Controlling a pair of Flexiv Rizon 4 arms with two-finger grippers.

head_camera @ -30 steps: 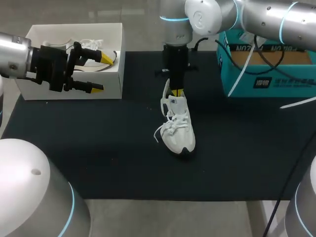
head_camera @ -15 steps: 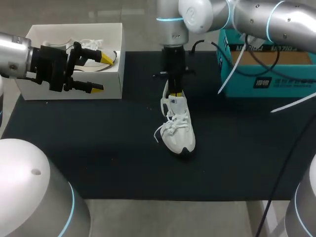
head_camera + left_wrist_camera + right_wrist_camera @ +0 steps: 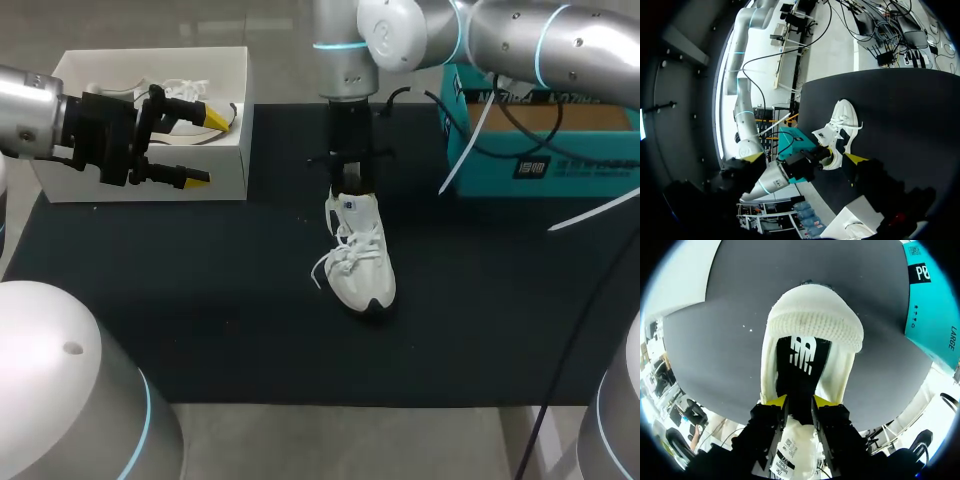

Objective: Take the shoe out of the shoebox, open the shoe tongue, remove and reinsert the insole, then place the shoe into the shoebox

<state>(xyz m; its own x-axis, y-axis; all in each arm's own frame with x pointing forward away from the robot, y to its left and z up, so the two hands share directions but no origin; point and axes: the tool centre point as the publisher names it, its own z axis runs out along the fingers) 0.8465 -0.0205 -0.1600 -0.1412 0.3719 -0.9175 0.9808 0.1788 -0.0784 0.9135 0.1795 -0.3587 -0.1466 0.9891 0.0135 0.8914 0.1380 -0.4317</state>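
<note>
Right tool (image 3: 800, 401) sits in the shoe (image 3: 362, 262) mid-frame, over the insole (image 3: 802, 357); grip, can't tell. Next: pinch, lift out.

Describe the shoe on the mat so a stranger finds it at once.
On the black mat, between the white box and the teal box, stands a white laced shoe. The other shoe lies inside the white box; this one is under the right gripper.

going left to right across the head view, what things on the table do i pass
white box → white shoe → teal box
</note>
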